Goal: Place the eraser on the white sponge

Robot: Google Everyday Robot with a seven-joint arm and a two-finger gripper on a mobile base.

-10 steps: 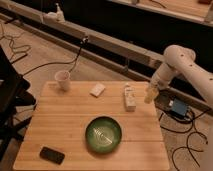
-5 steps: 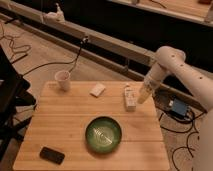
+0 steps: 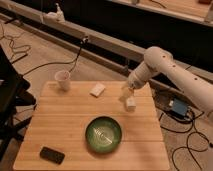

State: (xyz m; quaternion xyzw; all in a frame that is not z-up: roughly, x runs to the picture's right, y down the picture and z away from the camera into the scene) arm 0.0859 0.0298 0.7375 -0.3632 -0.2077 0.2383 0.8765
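The black eraser [image 3: 52, 155] lies flat at the front left corner of the wooden table [image 3: 65, 120]. The white sponge [image 3: 98, 89] lies flat at the back middle of the table, right of the white cup [image 3: 62, 79]. My gripper [image 3: 127, 92] hangs from the white arm [image 3: 165, 67] that reaches in from the right; it is over the back right of the table, high above the white carton-like box [image 3: 130, 101]. It is to the right of the sponge and far from the eraser.
A green bowl [image 3: 103, 134] sits at the front middle of the table. Cables lie on the floor at left and right, with a blue box [image 3: 178, 108] on the floor to the right. A rail with a ledge runs behind the table.
My arm has swung left, bringing the gripper from beyond the table's right edge to over the box at the back right. Nothing on the table has moved.
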